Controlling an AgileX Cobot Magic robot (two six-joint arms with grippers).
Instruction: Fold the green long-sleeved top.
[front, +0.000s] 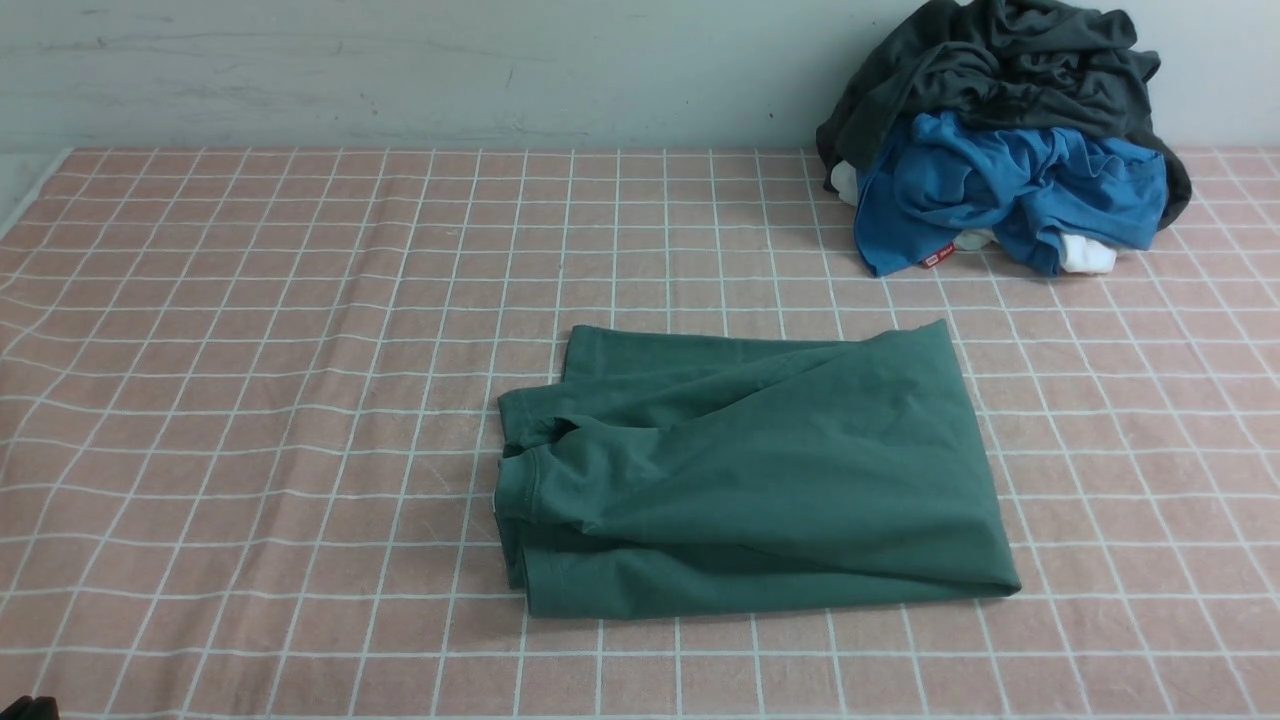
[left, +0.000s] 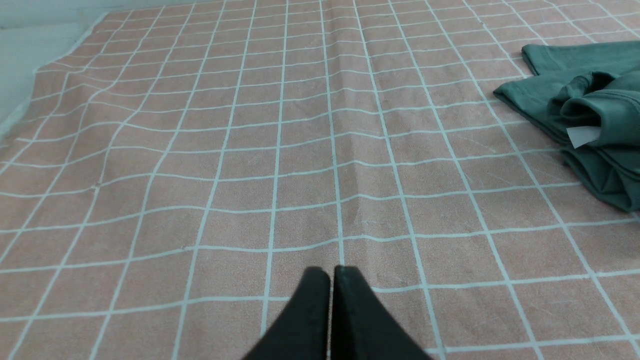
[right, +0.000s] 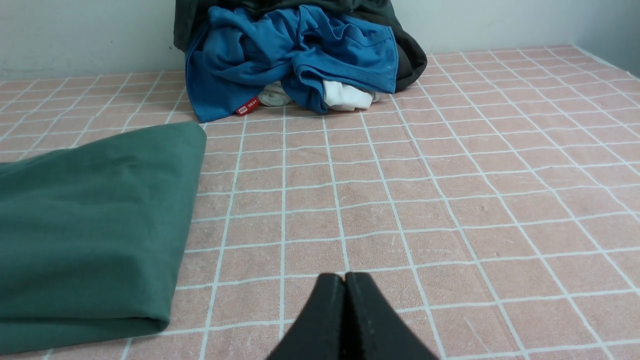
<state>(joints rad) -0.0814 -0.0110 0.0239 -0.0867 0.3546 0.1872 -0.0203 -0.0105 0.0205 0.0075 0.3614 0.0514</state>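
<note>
Top (front: 760, 470) folded, apart from both tools.

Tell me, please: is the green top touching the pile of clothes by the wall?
No. In the front view the green top lies folded by itself, with bare checked cloth between it and the pile of clothes.

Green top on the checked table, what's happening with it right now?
The dark teal-green cotton long-sleeved top lies folded into a compact rectangle on the pink checked tablecloth. Nothing holds it: the left hand and right hand are both shut, empty and apart from it. A crumpled blue and charcoal clothes pile sits behind.
</note>
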